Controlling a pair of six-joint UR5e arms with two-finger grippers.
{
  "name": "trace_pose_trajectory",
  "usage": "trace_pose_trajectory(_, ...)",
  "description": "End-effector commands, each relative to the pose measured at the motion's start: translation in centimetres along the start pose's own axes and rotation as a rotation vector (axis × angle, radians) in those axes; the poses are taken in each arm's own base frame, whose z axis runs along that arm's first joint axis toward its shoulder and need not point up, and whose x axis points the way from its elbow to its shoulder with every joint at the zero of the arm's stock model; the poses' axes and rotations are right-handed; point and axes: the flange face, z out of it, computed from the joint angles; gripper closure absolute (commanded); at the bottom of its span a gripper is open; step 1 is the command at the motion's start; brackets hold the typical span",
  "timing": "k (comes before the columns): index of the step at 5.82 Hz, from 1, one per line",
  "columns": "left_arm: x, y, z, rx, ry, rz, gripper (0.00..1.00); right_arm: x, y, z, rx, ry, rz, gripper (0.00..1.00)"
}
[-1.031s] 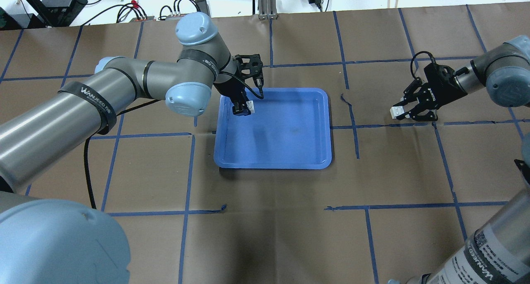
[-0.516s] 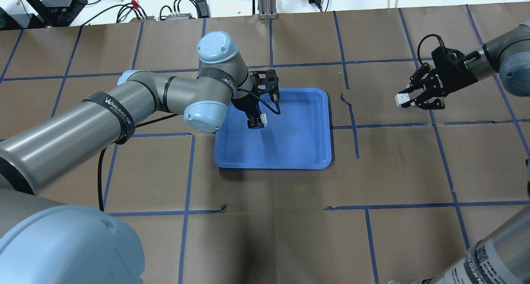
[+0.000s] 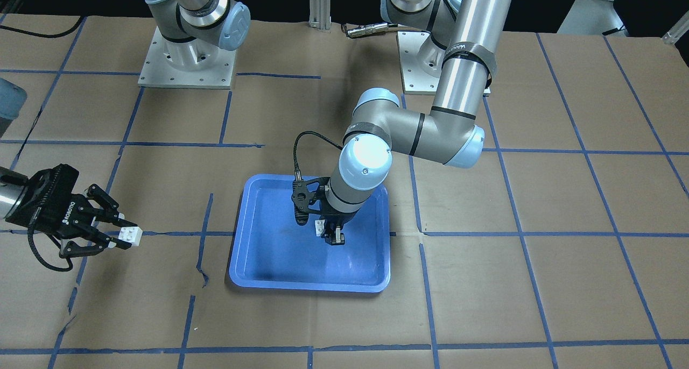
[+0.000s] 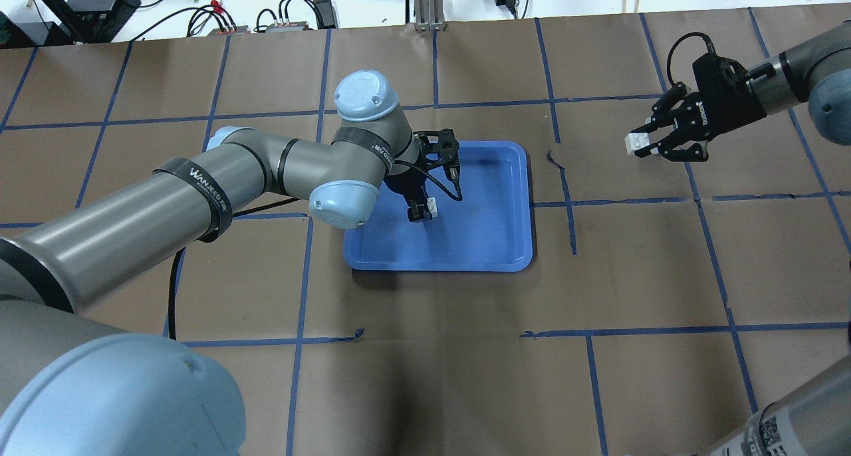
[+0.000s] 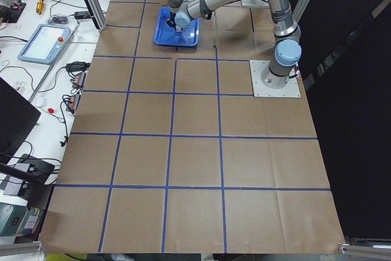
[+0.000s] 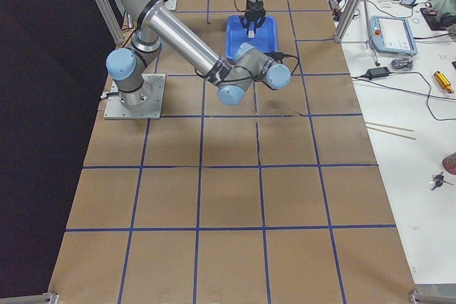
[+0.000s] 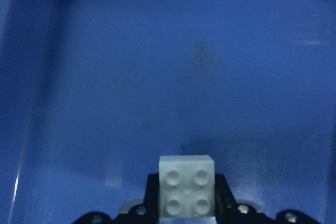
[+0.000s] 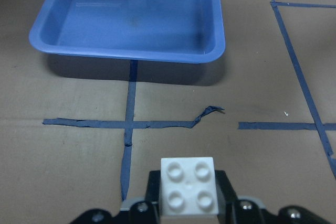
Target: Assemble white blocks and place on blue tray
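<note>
Held one white block in the left end effector over the blue tray; gripped the other white block in the right end effector (above the counter).

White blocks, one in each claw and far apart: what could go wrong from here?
The right block sits at the tips of the right claw, outside the blue tray; it might slip in transit. The left claw holds the left block over the tray, so a misaligned press could skew the studs or drop one.
</note>
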Motion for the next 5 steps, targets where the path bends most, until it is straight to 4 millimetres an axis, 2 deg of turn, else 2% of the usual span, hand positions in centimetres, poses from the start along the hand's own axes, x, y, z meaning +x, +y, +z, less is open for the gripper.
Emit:
trace_pose_trajectory(1,0.2,0.1,0.4,-0.003,0.005,0.004,0.46,-0.3,-0.2,0.3,0.007,-0.005,0.004,0.78)
trace_pose_trajectory(2,0.2,0.1,0.0,-0.004,0.005,0.005,0.08,-0.3,-0.1,0.4,0.008,-0.006,0.007,0.78)
trace_pose_trajectory(3,0.2,0.0,-1.0,-0.009,-0.012,0.012,0.01,-0.3,-0.2,0.4,0.009,-0.006,0.005,0.78)
trace_pose_trajectory(4,0.1,0.8,-3.4,-0.113,-0.017,-0.003,0.01,-0.2,-0.7,0.9,0.01,-0.013,-0.001,0.78)
trace_pose_trajectory(5,0.5,1.8,-7.6,-0.136,-0.015,-0.029,0.01,-0.2,-1.2,1.3,0.011,-0.02,0.0,0.78)
